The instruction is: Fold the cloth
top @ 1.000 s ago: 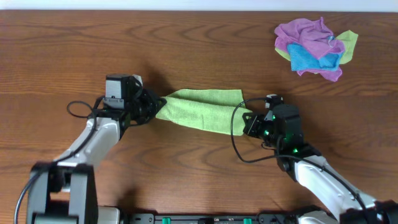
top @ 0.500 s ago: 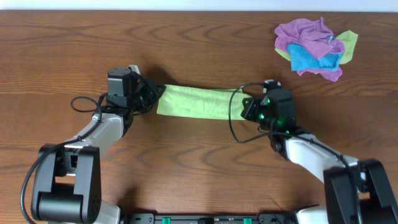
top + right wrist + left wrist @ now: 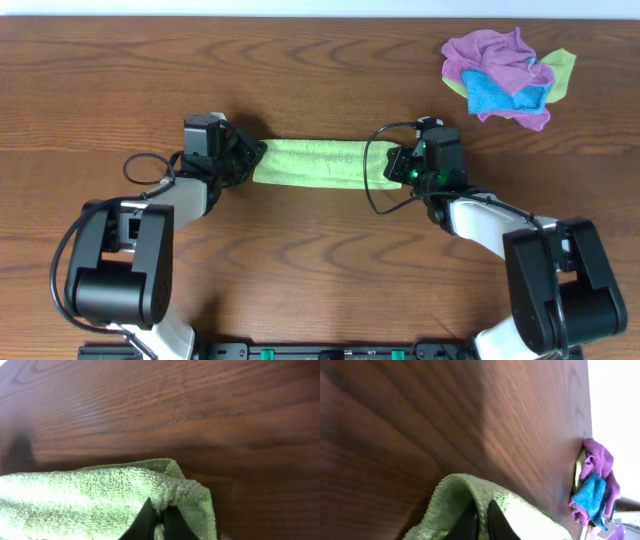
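Observation:
A green cloth (image 3: 318,163) lies stretched in a narrow band across the middle of the wooden table, folded along its length. My left gripper (image 3: 252,158) is shut on the cloth's left end; in the left wrist view the dark fingers (image 3: 481,519) pinch the green terry edge (image 3: 450,492). My right gripper (image 3: 392,166) is shut on the cloth's right end; in the right wrist view the fingers (image 3: 157,519) clamp the folded corner (image 3: 100,490). The cloth sits between both grippers, low over the table.
A heap of other cloths (image 3: 508,76), purple, blue and yellow-green, lies at the back right of the table; it also shows in the left wrist view (image 3: 594,487). Black cables loop beside both wrists.
Both grippers have moved toward the far side of the table with the cloth ends. The cloth went from a wider slanted sheet to a narrow, level band.

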`<state>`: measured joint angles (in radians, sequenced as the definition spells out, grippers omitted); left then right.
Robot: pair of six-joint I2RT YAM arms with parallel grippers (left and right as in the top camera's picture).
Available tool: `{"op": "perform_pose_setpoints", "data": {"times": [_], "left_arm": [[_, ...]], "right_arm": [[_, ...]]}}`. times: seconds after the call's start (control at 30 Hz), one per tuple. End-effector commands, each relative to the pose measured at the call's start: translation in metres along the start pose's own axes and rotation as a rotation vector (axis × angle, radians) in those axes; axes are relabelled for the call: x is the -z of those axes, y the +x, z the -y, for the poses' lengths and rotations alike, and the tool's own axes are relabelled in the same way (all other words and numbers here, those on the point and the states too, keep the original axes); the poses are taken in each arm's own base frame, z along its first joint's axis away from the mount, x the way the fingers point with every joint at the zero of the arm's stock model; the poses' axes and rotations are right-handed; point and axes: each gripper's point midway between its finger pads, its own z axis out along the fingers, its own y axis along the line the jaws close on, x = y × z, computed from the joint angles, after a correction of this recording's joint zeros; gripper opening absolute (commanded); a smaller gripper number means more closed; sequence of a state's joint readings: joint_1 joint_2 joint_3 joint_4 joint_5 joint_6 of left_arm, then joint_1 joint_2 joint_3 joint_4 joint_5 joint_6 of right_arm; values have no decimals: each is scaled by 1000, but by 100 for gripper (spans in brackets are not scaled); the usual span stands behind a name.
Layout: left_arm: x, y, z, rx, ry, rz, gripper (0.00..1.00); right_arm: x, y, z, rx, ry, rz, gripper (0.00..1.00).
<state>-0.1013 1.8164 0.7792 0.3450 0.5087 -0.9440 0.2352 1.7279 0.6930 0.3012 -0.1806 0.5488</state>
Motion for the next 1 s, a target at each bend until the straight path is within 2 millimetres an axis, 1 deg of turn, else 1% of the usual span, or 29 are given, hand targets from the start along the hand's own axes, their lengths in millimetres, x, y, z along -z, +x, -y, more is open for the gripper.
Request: {"op": "perform_pose_setpoints", "data": {"times": [0.0, 0.03, 0.07, 0.17, 0.2, 0.27, 0.33, 0.43, 0.53, 0.57, 0.63, 0.7, 0.87, 0.9, 0.97], "left_arm": [[-1, -11, 5, -12, 0, 37, 22], [-1, -12, 5, -14, 3, 40, 36], [-1, -13, 6, -14, 5, 43, 41], [1, -18, 11, -23, 25, 48, 70], [1, -19, 14, -30, 33, 47, 77], [4, -22, 20, -45, 57, 36, 82], [7, -26, 24, -46, 77, 30, 83], [12, -29, 30, -56, 111, 11, 84], [22, -33, 31, -38, 120, -6, 84], [27, -34, 36, -36, 137, -18, 84], [31, -31, 43, -39, 161, -39, 83], [35, -27, 51, -48, 187, -63, 79], [34, -18, 67, -48, 222, -103, 45], [34, -17, 70, -52, 225, -105, 36], [32, -17, 70, -56, 217, -98, 26]], "right_arm": [[-1, -9, 8, 22, 31, 22, 28], [-1, -9, 7, 22, 31, 23, 34], [0, -10, 7, 22, 30, 25, 36], [1, -12, 5, 23, 25, 31, 39], [3, -14, 4, 24, 22, 36, 41], [8, -19, -1, 26, 13, 52, 43], [14, -24, -5, 26, 6, 66, 43], [25, -29, -6, 25, 23, 75, 44], [40, -28, -5, 20, 51, 63, 44], [47, -26, -5, 18, 62, 51, 45], [54, -24, -6, 9, 69, 39, 47], [61, -21, -6, -14, 75, 27, 49], [72, -9, -9, -62, 65, -27, 54], [73, -6, -10, -64, 58, -45, 55], [73, 1, -11, -81, 49, -75, 55]]}}
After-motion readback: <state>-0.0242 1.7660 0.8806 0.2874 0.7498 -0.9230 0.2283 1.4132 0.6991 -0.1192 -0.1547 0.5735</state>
